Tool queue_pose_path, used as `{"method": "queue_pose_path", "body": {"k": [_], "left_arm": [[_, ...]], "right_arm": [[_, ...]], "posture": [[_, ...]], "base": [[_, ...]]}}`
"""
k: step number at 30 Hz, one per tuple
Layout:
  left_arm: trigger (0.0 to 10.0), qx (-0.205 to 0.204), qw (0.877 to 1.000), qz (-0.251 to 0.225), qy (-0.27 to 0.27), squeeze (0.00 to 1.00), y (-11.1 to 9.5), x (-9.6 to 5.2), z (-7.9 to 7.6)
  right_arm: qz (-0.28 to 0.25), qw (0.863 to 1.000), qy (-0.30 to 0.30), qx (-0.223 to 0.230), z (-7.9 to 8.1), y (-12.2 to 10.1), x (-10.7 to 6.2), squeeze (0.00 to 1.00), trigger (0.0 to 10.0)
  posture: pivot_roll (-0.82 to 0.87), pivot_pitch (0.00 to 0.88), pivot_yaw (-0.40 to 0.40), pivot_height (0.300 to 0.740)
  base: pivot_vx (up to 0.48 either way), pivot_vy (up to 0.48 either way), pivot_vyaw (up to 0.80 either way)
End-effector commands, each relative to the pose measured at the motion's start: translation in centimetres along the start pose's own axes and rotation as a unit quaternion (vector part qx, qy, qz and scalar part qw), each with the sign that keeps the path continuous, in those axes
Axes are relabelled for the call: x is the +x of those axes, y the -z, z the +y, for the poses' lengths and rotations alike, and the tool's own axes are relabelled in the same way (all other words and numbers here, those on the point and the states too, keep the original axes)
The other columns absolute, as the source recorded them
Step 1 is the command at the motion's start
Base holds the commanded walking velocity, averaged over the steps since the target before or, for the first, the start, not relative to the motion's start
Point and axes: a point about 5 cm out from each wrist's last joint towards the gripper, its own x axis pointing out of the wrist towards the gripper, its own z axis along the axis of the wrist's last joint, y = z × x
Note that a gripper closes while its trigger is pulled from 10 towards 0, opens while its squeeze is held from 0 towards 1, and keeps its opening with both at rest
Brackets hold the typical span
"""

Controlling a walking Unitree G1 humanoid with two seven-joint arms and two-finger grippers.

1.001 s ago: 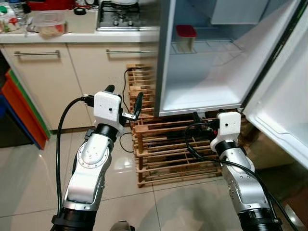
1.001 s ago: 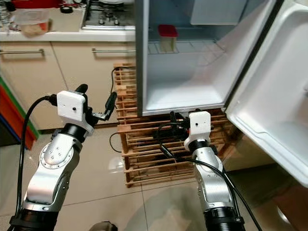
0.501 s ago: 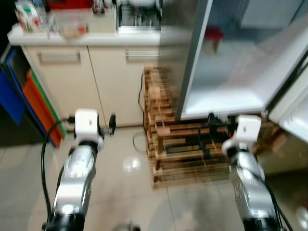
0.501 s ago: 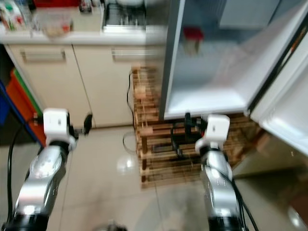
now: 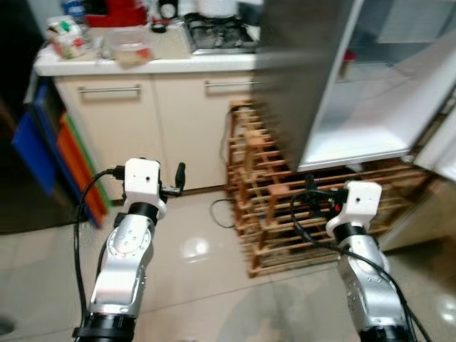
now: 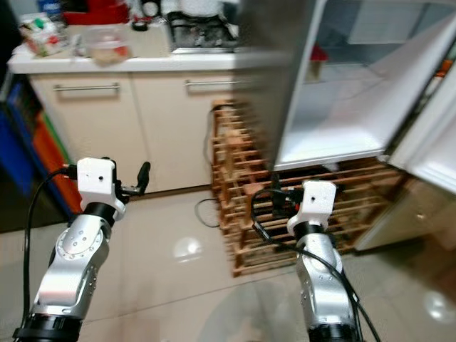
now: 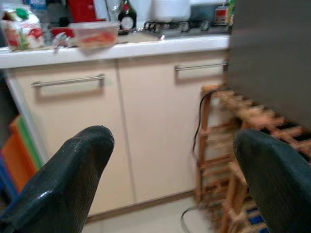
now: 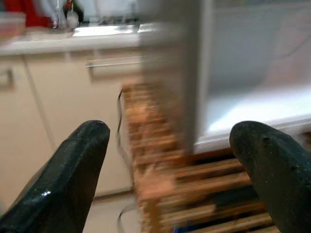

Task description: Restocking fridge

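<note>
With my left gripper and right gripper both spread and empty, I judge the clear food tub left of the stove light, rigid, slippery; grasp its sides.

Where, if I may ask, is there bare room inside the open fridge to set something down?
The fridge floor is bare from its front lip back, and the wire shelf is free beside the red-lidded container at its left. The counter left of the stove is crowded.
</note>
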Motion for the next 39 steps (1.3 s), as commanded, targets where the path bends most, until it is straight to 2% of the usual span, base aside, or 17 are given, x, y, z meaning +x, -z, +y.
{"method": "queue_pose_path", "body": {"k": [1, 3, 5, 9, 12, 16, 22, 28, 35, 37, 39], "left_arm": [[10.0, 0.007, 1.0, 0.003, -0.013, 0.0, -0.3, 0.3, 0.4], [10.0, 0.004, 1.0, 0.003, -0.014, 0.0, -0.4, 0.4, 0.4], [10.0, -0.003, 1.0, -0.019, -0.018, 0.0, -1.2, 0.4, 0.3], [10.0, 0.011, 0.998, -0.058, -0.016, 0.0, -2.4, 0.6, 0.1], [10.0, 0.011, 0.998, -0.058, -0.037, 0.0, -2.6, 0.9, 0.3], [10.0, 0.018, 0.997, -0.062, -0.041, 0.0, -2.9, 1.1, 0.5], [10.0, 0.041, 0.996, -0.077, -0.012, 0.0, -3.3, 1.3, -0.3], [10.0, 0.071, 0.992, -0.096, 0.042, 0.0, -4.0, 1.7, -1.7], [10.0, 0.072, 0.99, -0.096, 0.073, 0.0, -4.4, 2.1, -2.5], [10.0, 0.046, 0.993, -0.083, 0.067, 0.0, -4.0, 2.2, -2.4], [10.0, 0.042, 0.994, -0.079, 0.064, 0.0, -3.8, 2.2, -2.3]], "right_arm": [[-0.004, 1.0, -0.005, 0.0, 0.2, -0.2, 0.3, 0.0, 10.0], [-0.004, 1.0, -0.004, 0.0, 0.1, -0.2, 0.3, 0.0, 10.0], [-0.008, 1.0, -0.006, -0.001, 0.5, -0.4, 0.5, 0.02, 10.0], [-0.016, 1.0, -0.022, -0.002, 1.6, -0.5, 1.0, 0.01, 10.0], [-0.029, 0.999, -0.035, -0.01, 2.1, -0.9, 1.4, 0.0, 10.0], [-0.047, 0.998, -0.042, -0.02, 2.2, -1.6, 2.0, 0.0, 10.0], [-0.053, 0.998, -0.034, -0.022, 2.1, -1.8, 2.5, 0.0, 10.0], [-0.054, 0.998, -0.031, -0.017, 2.6, -1.5, 2.5, 0.0, 10.0], [-0.057, 0.998, -0.025, -0.012, 2.7, -1.6, 2.5, 0.0, 10.0], [-0.059, 0.998, -0.026, -0.012, 2.8, -1.7, 2.5, 0.0, 10.0], [-0.059, 0.998, -0.027, -0.013, 2.7, -1.8, 2.5, 0.0, 10.0]], "posture": [[0.01, 0.0, -0.01, 0.74], [0.01, 0.0, -0.01, 0.74], [0.02, 0.0, -0.023, 0.74], [0.05, 0.0, -0.052, 0.74], [0.06, 0.0, -0.067, 0.74], [0.07, 0.0, -0.07, 0.74], [0.06, 0.0, -0.059, 0.74], [0.03, 0.0, -0.032, 0.74], [0.02, 0.0, -0.029, 0.74], [0.02, 0.0, -0.031, 0.74], [0.01, 0.0, -0.033, 0.74]], "base": [[0.0, 0.0, 0.69], [0.0, 0.0, 0.69], [0.0, 0.0, 0.68], [0.0, 0.0, 0.68], [0.268, 0.175, 0.23], [0.403, 0.259, 0.0], [0.411, 0.171, 0.0], [0.451, 0.0, 0.0], [0.47, 0.0, 0.0], [0.48, 0.0, 0.0], [0.48, 0.0, 0.0]]}}
